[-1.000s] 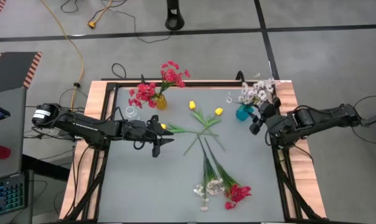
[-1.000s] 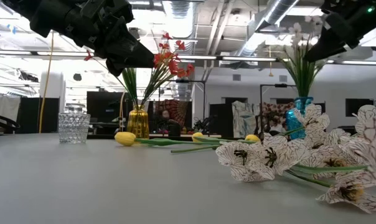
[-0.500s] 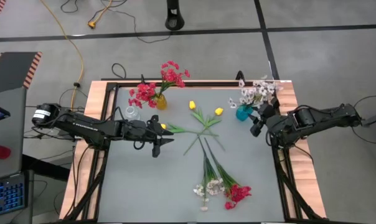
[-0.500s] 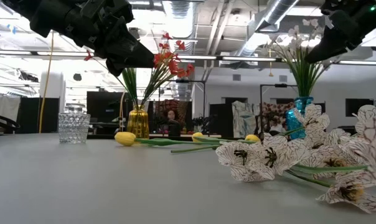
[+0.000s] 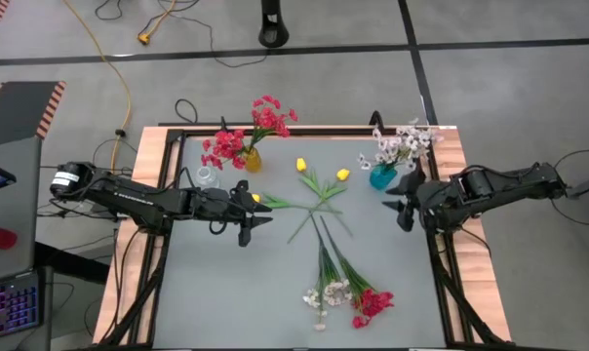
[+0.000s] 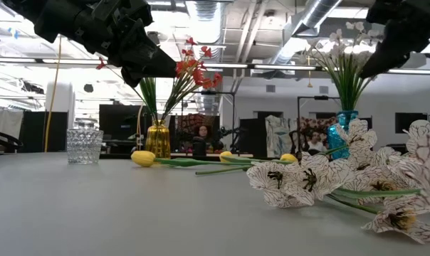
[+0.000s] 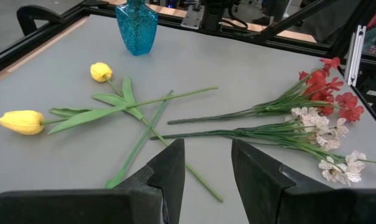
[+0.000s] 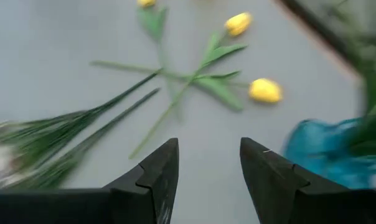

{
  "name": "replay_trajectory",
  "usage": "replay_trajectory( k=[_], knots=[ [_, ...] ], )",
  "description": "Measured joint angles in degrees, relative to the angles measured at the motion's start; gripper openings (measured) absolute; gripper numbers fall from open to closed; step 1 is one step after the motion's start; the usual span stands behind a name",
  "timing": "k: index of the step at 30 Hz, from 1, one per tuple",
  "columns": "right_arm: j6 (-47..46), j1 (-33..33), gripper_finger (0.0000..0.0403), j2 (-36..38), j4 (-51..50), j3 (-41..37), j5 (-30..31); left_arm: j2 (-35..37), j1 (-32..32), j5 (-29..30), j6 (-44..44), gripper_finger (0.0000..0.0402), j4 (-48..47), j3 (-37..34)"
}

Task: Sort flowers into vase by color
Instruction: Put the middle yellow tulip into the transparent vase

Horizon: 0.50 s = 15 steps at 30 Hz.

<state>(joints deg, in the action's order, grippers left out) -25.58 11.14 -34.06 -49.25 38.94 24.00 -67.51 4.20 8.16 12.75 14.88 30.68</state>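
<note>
- The left gripper (image 5: pixel 258 216) hangs above the table (image 5: pixel 226 292), just left of the yellow tulips (image 5: pixel 319 185); its jaws stand apart with nothing between them, as the left wrist view shows.
- The right gripper (image 5: pixel 404 203) sits just beside the blue vase (image 5: pixel 381 176), on the side nearer the table's front; its jaws are parted and empty.
- The blue vase holds white blossom sprays (image 5: pixel 400 144) standing upright.
- The yellow vase (image 5: pixel 252 160) at the back left holds red-pink blossom sprays (image 5: pixel 246 132).
- A clear glass vase (image 5: pixel 207 177) stands just left of the yellow vase; nothing shows inside it in the low view.
- Three yellow tulips lie crossed on the table's middle, between the two grippers.
- Nearer the front edge, one red-pink spray (image 5: pixel 371 304) and one white spray (image 5: pixel 326 292) lie side by side, stems pointing toward the tulips.
</note>
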Motion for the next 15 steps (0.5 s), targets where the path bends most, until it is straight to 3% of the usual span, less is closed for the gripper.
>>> replay_trajectory(
  k=[8,15],
  knots=[
    [-9.4,0.1,0.0196,-2.0,4.0,0.0,-7.2,0.0,0.0,0.0,0.0,0.0119,0.0,0.0],
    [-9.4,0.2,0.0196,-11.7,13.0,0.0,-8.9,0.0,0.0,0.0,0.1,0.0119,0.0,0.0]
  ],
)
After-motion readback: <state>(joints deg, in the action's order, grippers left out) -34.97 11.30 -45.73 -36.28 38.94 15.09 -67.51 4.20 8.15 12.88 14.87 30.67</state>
